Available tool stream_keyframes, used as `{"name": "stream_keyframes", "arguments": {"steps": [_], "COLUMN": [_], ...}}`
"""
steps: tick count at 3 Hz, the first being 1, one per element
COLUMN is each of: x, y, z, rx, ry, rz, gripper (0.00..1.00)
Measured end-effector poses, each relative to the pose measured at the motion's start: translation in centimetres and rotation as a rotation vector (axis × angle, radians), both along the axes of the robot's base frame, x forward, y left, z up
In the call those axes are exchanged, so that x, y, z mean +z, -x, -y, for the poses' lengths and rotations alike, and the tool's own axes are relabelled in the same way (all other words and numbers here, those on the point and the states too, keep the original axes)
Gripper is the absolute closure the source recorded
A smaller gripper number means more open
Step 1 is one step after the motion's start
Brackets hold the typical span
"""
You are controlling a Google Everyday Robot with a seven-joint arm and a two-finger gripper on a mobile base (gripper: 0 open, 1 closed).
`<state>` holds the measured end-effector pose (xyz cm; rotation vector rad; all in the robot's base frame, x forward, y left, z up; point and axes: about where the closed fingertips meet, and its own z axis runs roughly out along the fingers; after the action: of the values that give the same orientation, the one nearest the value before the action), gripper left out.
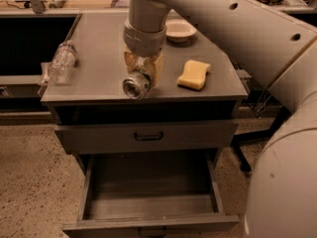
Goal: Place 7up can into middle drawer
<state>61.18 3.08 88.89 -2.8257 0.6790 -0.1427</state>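
The 7up can [135, 86] lies on its side with its shiny silver end facing the camera, at the front edge of the grey cabinet top [99, 43]. My gripper [142, 73] reaches down from above, and its tan fingers [157, 67] are shut on the can. The middle drawer [148, 205] is pulled open below, a deep grey tray with nothing in it, directly under and in front of the can. Its handle is barely visible at the bottom edge.
A clear plastic water bottle [61, 61] lies at the top's left edge. A yellow sponge [194, 74] lies to the right of the can, with a white bowl [180, 30] behind it. A closed drawer [146, 136] with a black handle sits above the open one. My arm fills the right side.
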Motion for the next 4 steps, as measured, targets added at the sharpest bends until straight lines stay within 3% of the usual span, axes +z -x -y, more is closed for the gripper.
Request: {"name": "stream_keyframes", "arguments": {"steps": [1, 2, 3, 4], "x": [-0.3, 1.2, -1.0, -2.5], "y": [0.3, 2.9, 5.1, 5.7], "z": [0.2, 1.5, 2.9, 3.3], "rx": [-0.095, -0.274, -0.443, -0.479], "ry": [-0.022, -0.098, -0.07, -0.072], "rz": [0.008, 0.094, 0.19, 0.144], "gripper": [1.0, 1.0, 1.0, 1.0]}}
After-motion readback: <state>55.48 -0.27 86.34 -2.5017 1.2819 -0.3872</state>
